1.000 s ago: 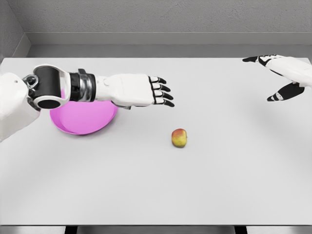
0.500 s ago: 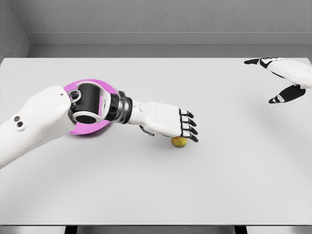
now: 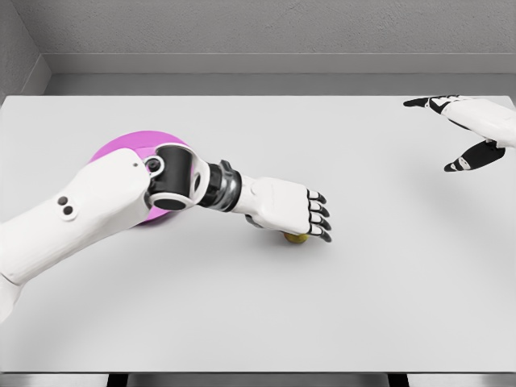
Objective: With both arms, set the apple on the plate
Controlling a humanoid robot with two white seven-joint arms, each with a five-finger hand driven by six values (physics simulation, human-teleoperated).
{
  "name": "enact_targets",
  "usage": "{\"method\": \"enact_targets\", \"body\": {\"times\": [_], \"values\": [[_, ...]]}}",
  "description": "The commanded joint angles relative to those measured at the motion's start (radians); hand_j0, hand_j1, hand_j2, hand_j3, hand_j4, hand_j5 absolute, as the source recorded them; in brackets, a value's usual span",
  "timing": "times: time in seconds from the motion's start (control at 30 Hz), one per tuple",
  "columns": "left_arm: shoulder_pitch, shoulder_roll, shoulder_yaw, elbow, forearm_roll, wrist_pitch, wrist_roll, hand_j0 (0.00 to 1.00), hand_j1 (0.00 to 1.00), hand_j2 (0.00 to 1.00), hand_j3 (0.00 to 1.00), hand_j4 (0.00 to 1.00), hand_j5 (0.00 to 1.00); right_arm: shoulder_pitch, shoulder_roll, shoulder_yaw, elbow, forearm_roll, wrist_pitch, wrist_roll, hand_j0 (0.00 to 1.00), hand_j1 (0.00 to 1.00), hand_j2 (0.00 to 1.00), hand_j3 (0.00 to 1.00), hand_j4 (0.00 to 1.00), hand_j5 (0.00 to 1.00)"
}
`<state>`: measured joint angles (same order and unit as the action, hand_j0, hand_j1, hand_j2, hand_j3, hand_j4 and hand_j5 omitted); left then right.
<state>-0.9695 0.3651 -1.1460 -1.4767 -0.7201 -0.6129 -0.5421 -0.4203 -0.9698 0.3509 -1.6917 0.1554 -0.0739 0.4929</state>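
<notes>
Left hand (image 3: pixel 292 211) flat, covering apple (image 3: pixel 294 237)

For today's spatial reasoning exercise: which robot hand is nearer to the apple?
Left. The left robot hand sits directly over the apple, covering most of it. The right robot hand hangs far off at the table's far right edge.

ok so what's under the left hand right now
The apple sits on the table beneath the left hand; only a yellowish sliver shows below the fingers. The palm hides the rest, so a grasp can't be confirmed.
</notes>
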Motion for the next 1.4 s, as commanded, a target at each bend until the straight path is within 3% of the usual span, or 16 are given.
{"method": "enact_targets", "body": {"times": [0.0, 0.47, 0.63, 1.13, 1.37], "values": [[0.000, -0.003, -0.001, 0.003, -0.018, 0.002, -0.002, 1.00, 1.00, 1.00, 1.00, 1.00, 1.00, 0.000, -0.001, -0.001, 0.000, -0.002, 0.000, 0.000, 1.00, 1.00, 1.00, 1.00, 1.00, 1.00], [0.002, -0.032, -0.011, 0.001, -0.062, 0.002, -0.027, 1.00, 1.00, 1.00, 1.00, 1.00, 1.00, 0.003, -0.001, 0.000, -0.003, -0.002, 0.000, 0.000, 1.00, 1.00, 1.00, 1.00, 1.00, 1.00], [-0.002, -0.038, -0.027, 0.010, -0.079, 0.002, -0.052, 0.91, 0.91, 0.91, 0.91, 0.91, 0.91, 0.003, -0.001, -0.001, -0.003, -0.002, 0.000, 0.000, 1.00, 1.00, 1.00, 1.00, 1.00, 1.00], [0.000, -0.035, -0.027, 0.030, -0.108, 0.002, -0.052, 0.44, 0.44, 0.44, 0.44, 0.44, 0.44, 0.003, -0.001, 0.000, -0.005, -0.002, 0.000, 0.000, 1.00, 1.00, 1.00, 1.00, 1.00, 1.00], [0.000, -0.037, -0.027, 0.039, -0.104, 0.002, -0.044, 0.31, 0.31, 0.31, 0.31, 0.31, 0.31, 0.005, -0.001, 0.000, -0.005, -0.002, 0.000, 0.000, 1.00, 1.00, 1.00, 1.00, 1.00, 1.00]]}}
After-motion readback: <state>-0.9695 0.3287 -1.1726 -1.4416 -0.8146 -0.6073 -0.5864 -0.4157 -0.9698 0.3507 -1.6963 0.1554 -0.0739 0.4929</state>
